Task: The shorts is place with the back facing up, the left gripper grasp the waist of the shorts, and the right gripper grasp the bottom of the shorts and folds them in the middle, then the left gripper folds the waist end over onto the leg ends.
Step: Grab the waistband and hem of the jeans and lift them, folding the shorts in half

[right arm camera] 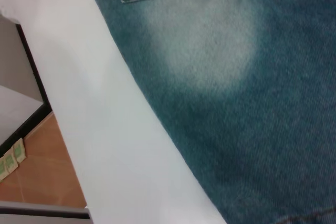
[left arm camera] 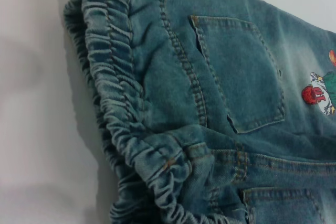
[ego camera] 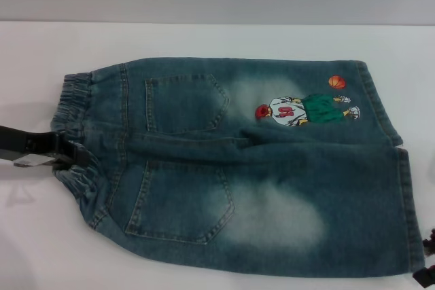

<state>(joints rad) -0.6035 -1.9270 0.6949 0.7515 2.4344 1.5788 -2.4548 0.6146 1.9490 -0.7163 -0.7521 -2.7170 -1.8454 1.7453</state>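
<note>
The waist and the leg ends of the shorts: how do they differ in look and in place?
The waist is gathered and ruffled; the leg ends are flat, straight hems. The waist lies at the robot's left, by the left hand; the leg ends lie at its right. Both are stitched blue denim.

Head overhead — wrists close on shorts (ego camera: 258,168)

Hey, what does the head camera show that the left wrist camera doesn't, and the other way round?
Only the head view shows the whole faded blue denim shorts on the white table, the straight stitched leg ends, the black left gripper at the gathered elastic waist, and the black right gripper near the leg ends. Only the left wrist view shows the waist's puckered folds up close. Both show the waist, a back patch pocket and the embroidered basketball player.
</note>
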